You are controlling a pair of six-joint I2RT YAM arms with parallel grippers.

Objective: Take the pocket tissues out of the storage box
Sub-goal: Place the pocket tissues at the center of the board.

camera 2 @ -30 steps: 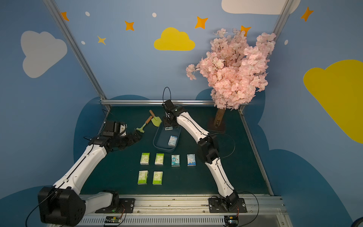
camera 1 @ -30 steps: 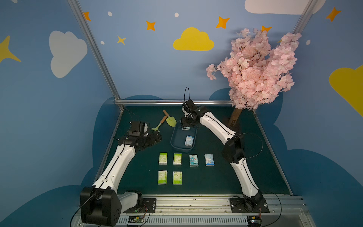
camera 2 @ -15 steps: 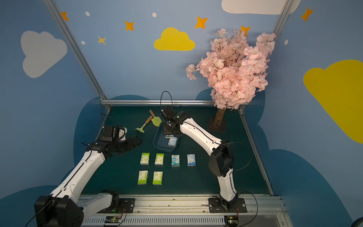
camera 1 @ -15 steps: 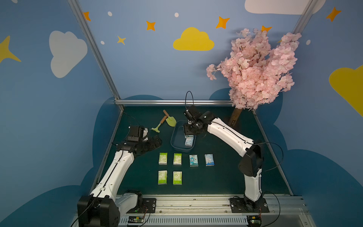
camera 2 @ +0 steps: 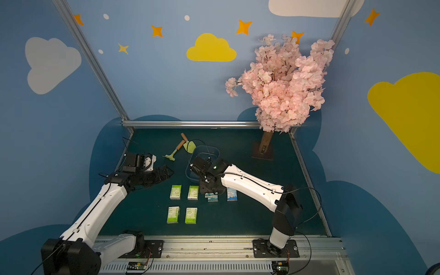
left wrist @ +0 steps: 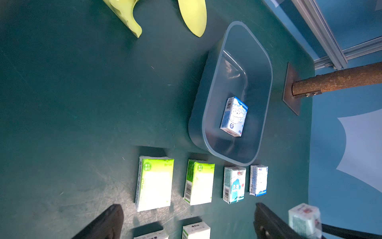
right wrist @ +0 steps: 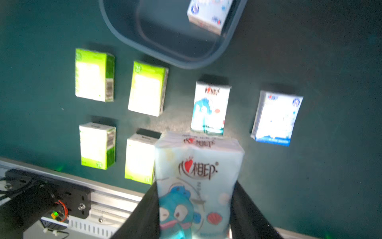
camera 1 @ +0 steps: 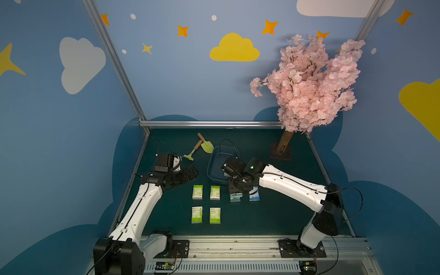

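The dull blue storage box (camera 1: 215,164) (left wrist: 266,68) stands mid-table with one light blue packet of pocket tissues (left wrist: 234,117) (right wrist: 208,14) lying inside. My right gripper (right wrist: 194,207) (camera 1: 235,190) is shut on another light blue cartoon packet (right wrist: 196,175) (camera 2: 211,199). It holds this packet just in front of the box, above the row of two light blue packets (left wrist: 234,184) (left wrist: 258,180) on the mat. Several green-and-white packets (camera 1: 197,191) (camera 1: 215,215) lie in a square left of these. My left gripper (left wrist: 189,214) (camera 1: 190,172) hangs open and empty, left of the box.
A yellow-green toy shovel (camera 1: 206,145) and rake (camera 1: 190,154) lie behind the box on the left. The pink tree (camera 1: 309,83) stands on its brown base plate (camera 1: 281,152) at the back right. An aluminium rail (camera 1: 238,245) runs along the front edge.
My right gripper has carried the light blue packet from the far end of the box toward the front, over the row of packets. The left arm has drawn slightly toward the front.
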